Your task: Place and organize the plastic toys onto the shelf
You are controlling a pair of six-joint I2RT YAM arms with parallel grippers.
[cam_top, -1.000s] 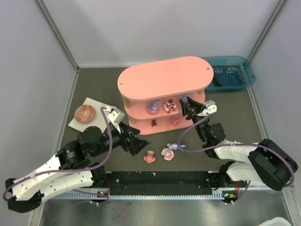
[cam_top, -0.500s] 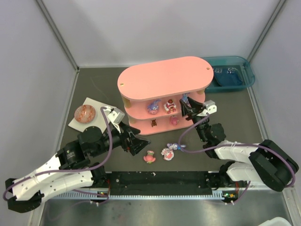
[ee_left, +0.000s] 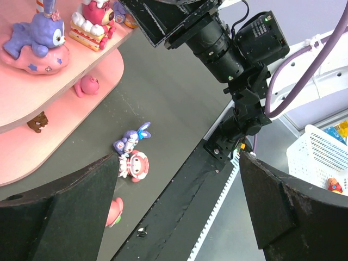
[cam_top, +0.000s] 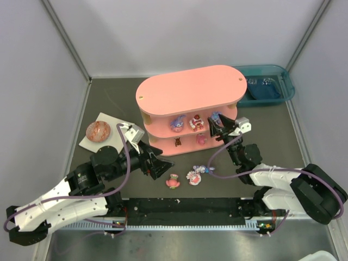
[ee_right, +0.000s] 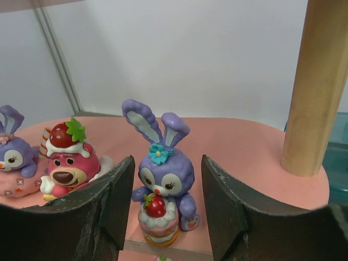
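From above, the pink oval three-tier wooden shelf (cam_top: pixel 187 92) stands on the dark surface (cam_top: pixel 109 98). The right pincer (cam_top: pixel 217 126) is at the right end of its middle tier. A pink-and-white glossy figurine (cam_top: pixel 193 176) lies in front on the surface.

The left wrist view shows the left pincer (ee_left: pixel 179 201) spread wide, holding nothing.

In the right wrist view, a purple bunny-eared figurine with a strawberry cake (ee_right: pixel 162 179) stands upright on that tier. The parted fingers (ee_right: pixel 234 217) flank it without clamping it.

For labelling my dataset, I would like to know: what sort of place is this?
Probably a robot lab test cell: plain grey panel walls enclose a dark table with two bolted arms and a pink toy shelf.
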